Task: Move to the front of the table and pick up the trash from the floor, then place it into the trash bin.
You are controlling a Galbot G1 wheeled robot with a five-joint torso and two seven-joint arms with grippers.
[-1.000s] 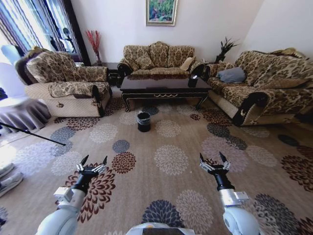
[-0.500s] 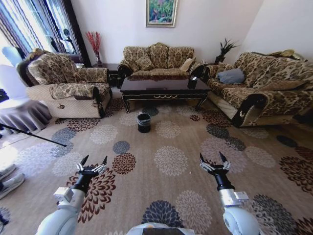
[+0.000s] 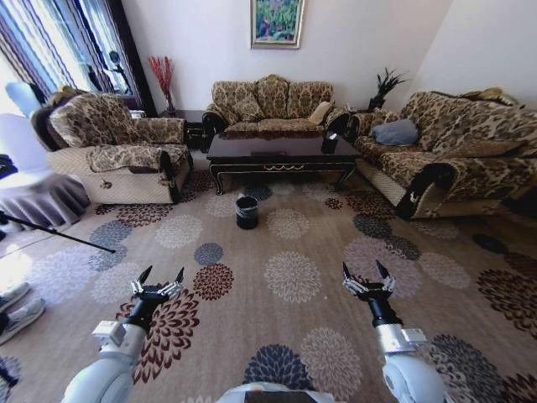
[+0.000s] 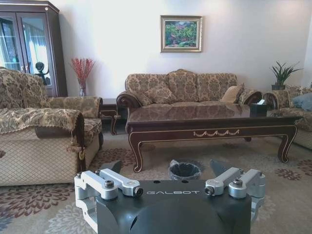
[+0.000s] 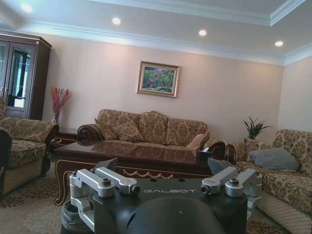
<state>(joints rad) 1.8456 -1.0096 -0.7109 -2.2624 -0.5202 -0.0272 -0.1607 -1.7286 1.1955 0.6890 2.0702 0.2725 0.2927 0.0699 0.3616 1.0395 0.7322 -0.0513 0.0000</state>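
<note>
Framed landscape painting (image 3: 277, 20) on rear wall above patterned three-seat sofa (image 3: 270, 102). Matching armchair (image 3: 113, 147) at left, second sofa (image 3: 457, 149) at right bearing grey-blue cushion (image 3: 397, 130). Red-branch vase (image 3: 161, 77) and potted plant (image 3: 388, 84) in corners.

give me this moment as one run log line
phase: approach | left gripper: open, empty, above floor | right gripper: open, empty | trash bin: before table

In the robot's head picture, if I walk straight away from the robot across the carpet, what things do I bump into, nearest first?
trash bin → table → sofa → painting on the wall.
</note>
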